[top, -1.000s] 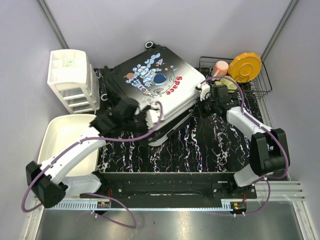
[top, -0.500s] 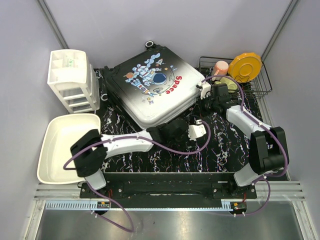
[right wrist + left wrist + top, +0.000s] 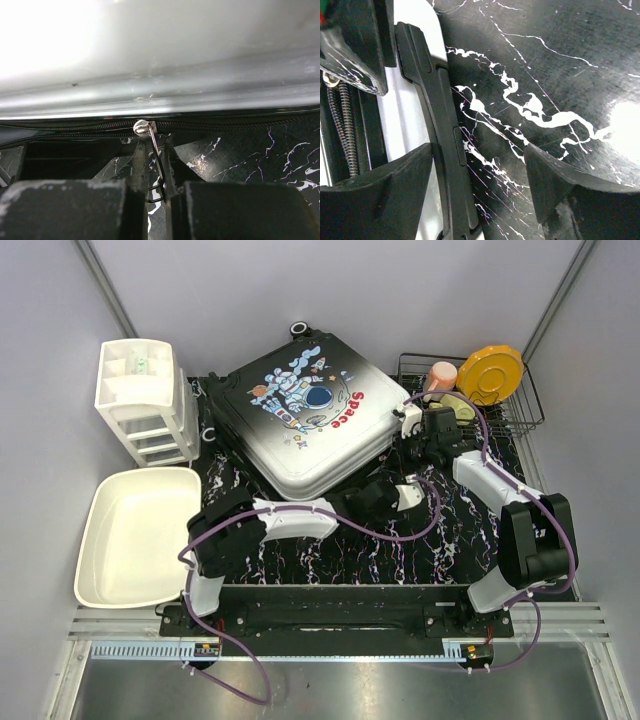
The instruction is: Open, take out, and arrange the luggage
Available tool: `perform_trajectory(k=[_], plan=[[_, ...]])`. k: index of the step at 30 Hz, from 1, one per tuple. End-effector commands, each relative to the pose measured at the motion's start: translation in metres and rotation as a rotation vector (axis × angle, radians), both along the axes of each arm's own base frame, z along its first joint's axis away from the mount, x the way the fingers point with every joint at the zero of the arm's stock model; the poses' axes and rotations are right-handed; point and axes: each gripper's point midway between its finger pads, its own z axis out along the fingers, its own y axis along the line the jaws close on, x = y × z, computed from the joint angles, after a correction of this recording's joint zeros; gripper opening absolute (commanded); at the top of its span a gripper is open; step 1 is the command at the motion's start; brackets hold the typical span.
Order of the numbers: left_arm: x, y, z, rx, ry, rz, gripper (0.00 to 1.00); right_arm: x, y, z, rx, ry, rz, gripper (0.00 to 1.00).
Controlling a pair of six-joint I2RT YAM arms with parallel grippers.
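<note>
Black white-veined mat [image 3: 330,550] noted across the middle of the top view. The luggage [image 3: 305,415] is seen lying flat on the mat in the upper centre, lid shut, astronaut print and red "Space" lettering facing up, one black wheel showing at its top corner. White tub [image 3: 130,540] is seen at lower left, off the mat's left edge. White drawer unit [image 3: 140,400] is seen at upper left, near the suitcase's left corner. Wire rack [image 3: 520,405] is seen at upper right, with a yellow plate [image 3: 495,372] and a pink cup [image 3: 441,373] stood in it. Left gripper [image 3: 405,495] is found at the lower right edge of the case, low over the mat; in its wrist view the jaws are spread wide and nothing is gripped — a black handle [image 3: 440,150] on the pale shell lies between them, nearer the left-of-frame finger, while the other finger sits over bare mat. Right gripper [image 3: 418,430] is found at the right-hand corner of the case, beside the rack. In its wrist view the fingers are pressed together on the zipper pull [image 3: 155,150] — the thin metal tab hangs from the silver slider [image 3: 142,128] on the black zip line under the grey shell.
</note>
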Motion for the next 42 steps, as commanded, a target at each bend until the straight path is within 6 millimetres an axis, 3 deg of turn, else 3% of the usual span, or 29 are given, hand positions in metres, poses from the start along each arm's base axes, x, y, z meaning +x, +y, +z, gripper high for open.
perform_trajectory(k=[1, 3, 4, 7, 8, 11, 15, 21, 23, 27, 30, 32, 33, 42], plan=[[0.018, 0.029, -0.029, 0.090, 0.064, 0.140, 0.74, 0.027, -0.007, 0.038, 0.021, -0.154, -0.041, 0.00], [0.018, 0.037, -0.032, 0.115, 0.104, 0.145, 0.66, 0.026, -0.008, 0.041, 0.020, -0.164, -0.037, 0.00], [0.010, 0.046, -0.036, 0.159, 0.151, 0.129, 0.53, 0.026, -0.009, 0.042, 0.015, -0.171, -0.033, 0.00], [-0.007, 0.068, -0.032, 0.206, 0.231, 0.093, 0.29, 0.022, -0.012, 0.044, 0.004, -0.181, -0.029, 0.00], [-0.013, 0.073, -0.023, 0.199, 0.242, 0.072, 0.15, 0.021, -0.014, 0.043, 0.001, -0.182, -0.031, 0.00], [-0.039, 0.100, -0.036, 0.283, 0.319, 0.035, 0.00, 0.013, -0.017, 0.040, -0.009, -0.177, -0.024, 0.00], [-0.066, 0.133, -0.046, 0.363, 0.381, -0.016, 0.00, 0.000, -0.028, 0.038, -0.037, -0.176, -0.024, 0.00], [-0.088, 0.168, -0.049, 0.422, 0.386, -0.077, 0.00, -0.024, -0.057, 0.034, -0.104, -0.200, -0.014, 0.00], [-0.091, 0.174, -0.045, 0.424, 0.373, -0.097, 0.00, -0.028, -0.065, 0.032, -0.139, -0.224, 0.011, 0.00], [-0.104, 0.197, -0.057, 0.481, 0.368, -0.156, 0.00, -0.029, -0.084, 0.032, -0.174, -0.236, 0.022, 0.00], [-0.109, 0.201, -0.058, 0.478, 0.372, -0.186, 0.00, -0.018, -0.096, 0.031, -0.194, -0.246, 0.028, 0.00], [-0.112, 0.200, -0.056, 0.469, 0.368, -0.211, 0.00, -0.003, -0.108, 0.038, -0.200, -0.269, 0.010, 0.00], [-0.114, 0.200, -0.058, 0.469, 0.369, -0.221, 0.00, 0.006, -0.109, 0.031, -0.195, -0.254, 0.010, 0.00], [-0.123, 0.193, -0.062, 0.471, 0.368, -0.293, 0.00, 0.080, -0.092, 0.053, -0.053, -0.317, 0.023, 0.00]])
